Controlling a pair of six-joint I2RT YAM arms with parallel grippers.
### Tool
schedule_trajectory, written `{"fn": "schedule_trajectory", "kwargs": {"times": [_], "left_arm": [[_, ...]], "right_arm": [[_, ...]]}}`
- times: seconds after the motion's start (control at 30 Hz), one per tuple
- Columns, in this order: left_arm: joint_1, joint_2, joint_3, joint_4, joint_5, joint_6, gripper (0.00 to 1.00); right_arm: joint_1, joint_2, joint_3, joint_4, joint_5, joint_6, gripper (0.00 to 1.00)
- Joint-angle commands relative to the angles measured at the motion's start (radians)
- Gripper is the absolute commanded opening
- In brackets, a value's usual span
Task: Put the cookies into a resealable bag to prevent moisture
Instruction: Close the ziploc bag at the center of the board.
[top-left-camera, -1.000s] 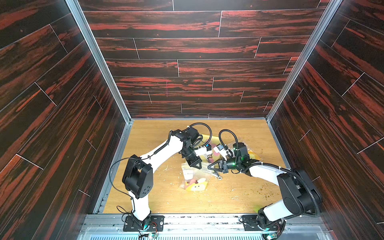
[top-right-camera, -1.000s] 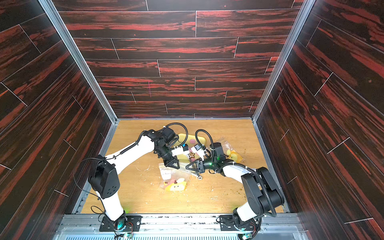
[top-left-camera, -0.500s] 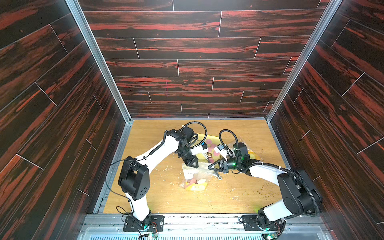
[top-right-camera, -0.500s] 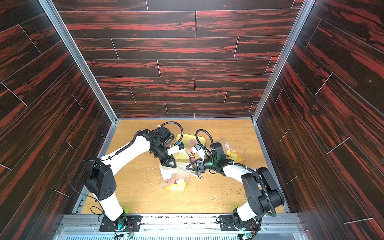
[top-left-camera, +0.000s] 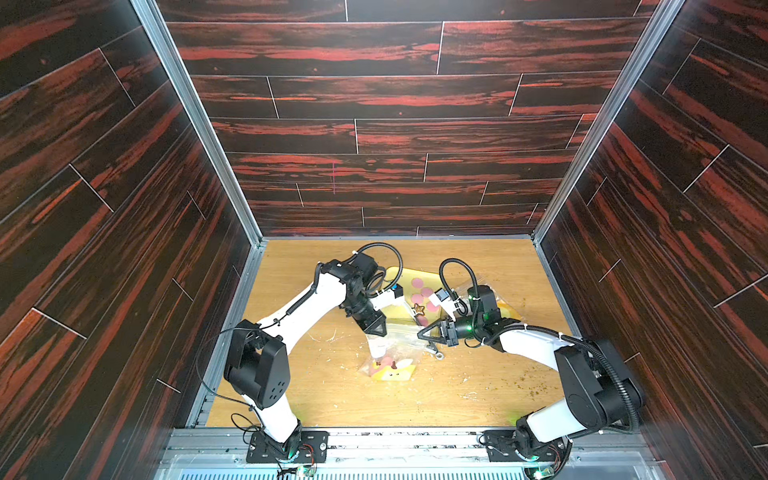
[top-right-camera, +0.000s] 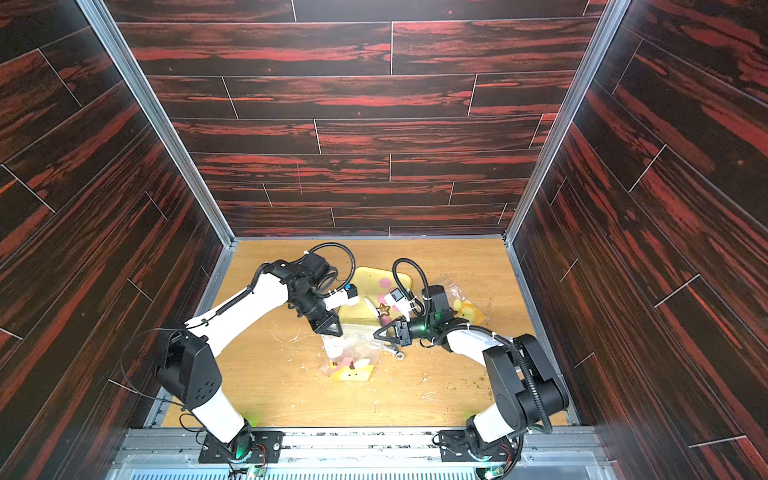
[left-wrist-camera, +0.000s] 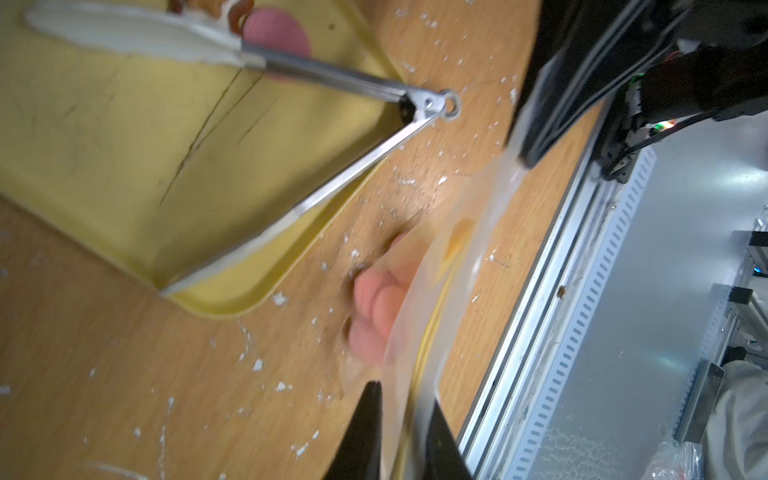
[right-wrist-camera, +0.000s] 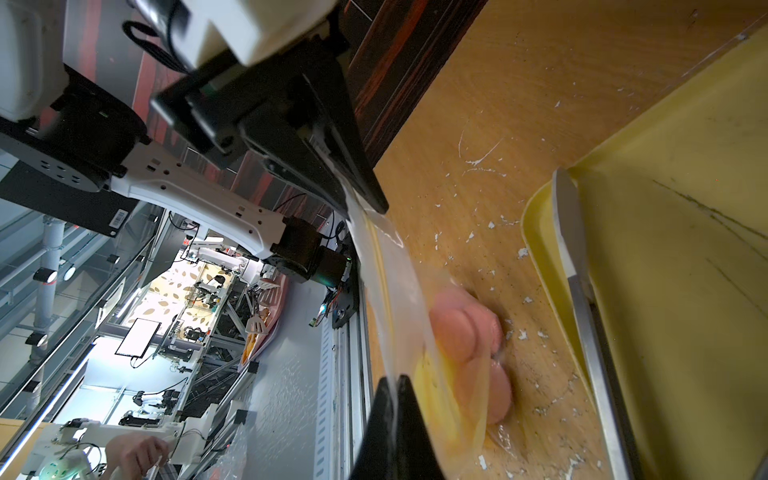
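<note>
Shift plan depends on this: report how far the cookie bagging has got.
Done: several bagged cookies, all pink, lie inside the bag. In hand: the left gripper is part open around the bag's top edge and the right gripper is shut on it. Left: the tray cookies and the star cookie lie on the tray; they must go in, then the bag gets sealed.

No words, brand names or numbers can be read in any of the views. The only printed mark is a small white barcode sticker (right-wrist-camera: 119, 216) on a black housing of the left arm (right-wrist-camera: 195, 199), seen in the right wrist view. Its bars are blurred, and any digits on it are too small to make out.
</note>
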Motion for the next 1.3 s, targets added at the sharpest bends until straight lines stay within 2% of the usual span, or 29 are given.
{"fn": "schedule_trajectory", "kwargs": {"times": [0.0,0.1,0.2,0.27,0.3,0.37,0.6,0.63,0.7,0.77,0.87,0.97,1.1,1.27], "left_arm": [[0.017,-0.054,-0.007,-0.04,-0.017,0.005,0.0],[0.027,-0.069,-0.019,-0.028,-0.021,-0.009,0.0],[0.034,-0.095,-0.046,0.005,-0.027,-0.028,0.14],[0.04,-0.112,-0.058,0.01,-0.032,-0.032,0.17],[0.044,-0.117,-0.062,0.01,-0.033,-0.034,0.16],[0.052,-0.126,-0.068,0.014,-0.022,-0.038,0.0],[0.063,-0.145,-0.086,0.003,0.003,-0.039,0.0],[0.062,-0.148,-0.086,0.002,0.012,-0.038,0.0],[0.062,-0.151,-0.083,0.008,0.026,-0.041,0.0],[0.063,-0.154,-0.082,0.011,0.045,-0.039,0.0],[0.063,-0.154,-0.079,0.01,0.06,-0.032,0.0],[0.063,-0.154,-0.077,0.01,0.064,-0.026,0.0],[0.063,-0.153,-0.077,0.005,0.064,-0.021,0.0],[0.065,-0.164,-0.082,0.009,0.05,-0.02,0.0]], "right_arm": [[-0.007,0.004,0.005,-0.023,-0.02,-0.023,0.0],[-0.007,0.005,0.006,-0.023,-0.016,-0.025,0.0],[-0.009,0.006,0.007,-0.03,-0.013,-0.03,0.0],[-0.009,0.007,0.007,-0.036,-0.014,-0.034,0.0],[-0.009,0.007,0.008,-0.036,-0.013,-0.036,0.0],[-0.009,0.007,0.009,-0.039,-0.014,-0.038,0.0],[-0.009,0.002,0.024,-0.065,-0.011,-0.065,0.0],[-0.006,-0.007,0.029,-0.076,-0.005,-0.08,0.02],[0.004,-0.031,0.051,-0.116,0.029,-0.127,0.18],[0.03,-0.051,0.098,-0.2,0.093,-0.214,0.29],[0.099,-0.054,0.182,-0.346,0.206,-0.369,0.39],[0.155,-0.018,0.261,-0.462,0.319,-0.498,0.43],[0.163,0.054,0.348,-0.555,0.318,-0.556,0.4],[0.168,0.08,0.387,-0.622,0.294,-0.614,0.26]]}}
